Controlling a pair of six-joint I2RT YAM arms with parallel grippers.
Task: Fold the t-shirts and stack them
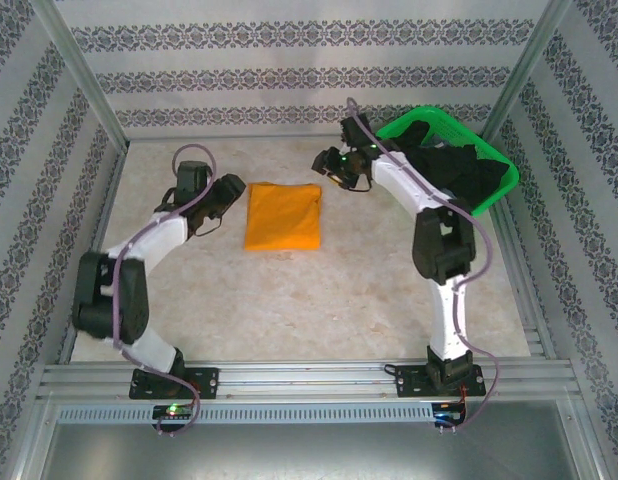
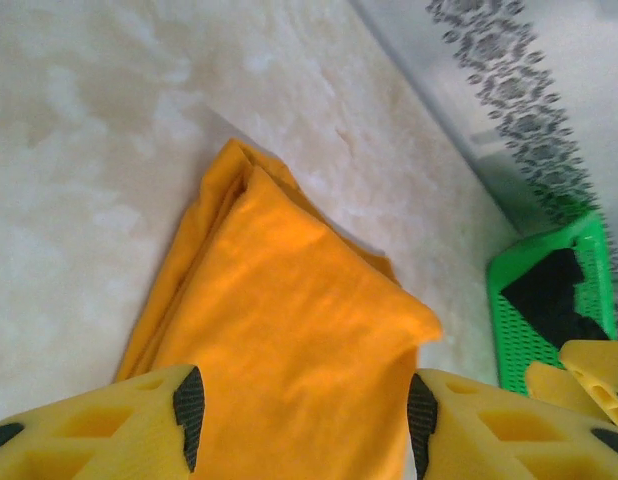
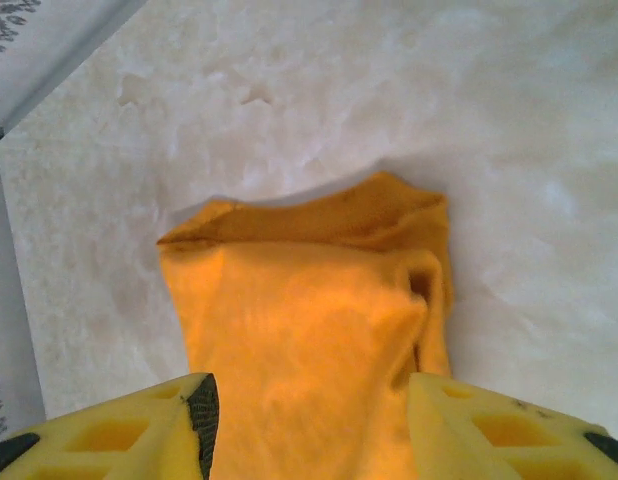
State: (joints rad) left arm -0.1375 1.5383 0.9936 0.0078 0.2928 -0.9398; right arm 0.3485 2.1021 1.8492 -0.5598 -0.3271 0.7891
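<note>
The orange shirt (image 1: 282,215) lies folded into a neat rectangle in the middle of the far half of the table (image 1: 319,300). There's plenty of bare tabletop on its near side, between the two arms. Patterned walls close off the left, far and right edges. The green basket (image 1: 401,122) fills the far right corner, with the black shirts (image 1: 459,170) heaped inside and spilling over its rim.

The left gripper (image 1: 229,192) is right at the shirt's left edge. From its wrist camera the yellow fingers (image 2: 139,420) stand well apart, with orange cloth showing across the gap and nothing pinched. The right gripper (image 1: 325,165) sits by the shirt's far right corner. Its fingers (image 3: 139,425) are spread too, the shirt lying loose below them. No tip brushes the cloth.
</note>
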